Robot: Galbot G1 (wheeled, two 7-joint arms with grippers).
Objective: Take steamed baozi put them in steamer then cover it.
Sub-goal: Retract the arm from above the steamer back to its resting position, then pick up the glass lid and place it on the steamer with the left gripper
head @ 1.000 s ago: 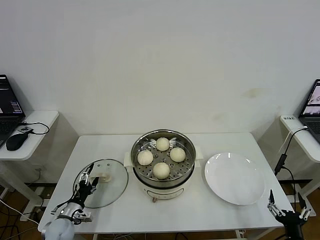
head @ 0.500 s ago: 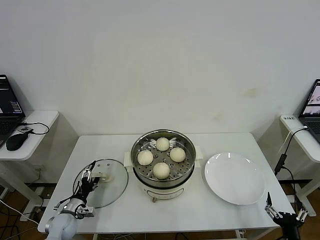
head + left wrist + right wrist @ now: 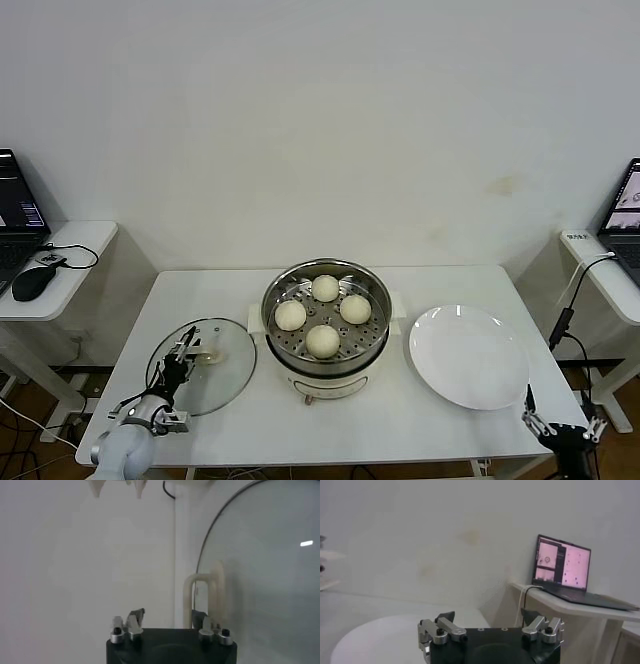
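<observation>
Steamer (image 3: 325, 330): stood at the middle of the white table (image 3: 340, 420), lid off, its perforated tray in view.
Steamed baozi (image 3: 323, 340): four buns lay on the tray inside the steamer, apart from one another, one toward each side of the tray.
Cover (image 3: 222, 372): lay flat on the table just to the left of the steamer, its cream bar handle (image 3: 205, 596) upward.
Left claw (image 3: 180, 350): reached over the near-left part of the cover at the bar handle; in the left wrist view the handle stood between the two fingers, nearer the right one, and the fingers were partly spread; whether they touched the handle could not be told.
Right claw (image 3: 488, 618): hung low past the table's near right corner, well apart from the steamer, fingers spread wide and holding nothing.
White plate (image 3: 469, 356): lay bare on the table to the right of the steamer.
Laptop (image 3: 562, 564): sat open on a side table at the right.
</observation>
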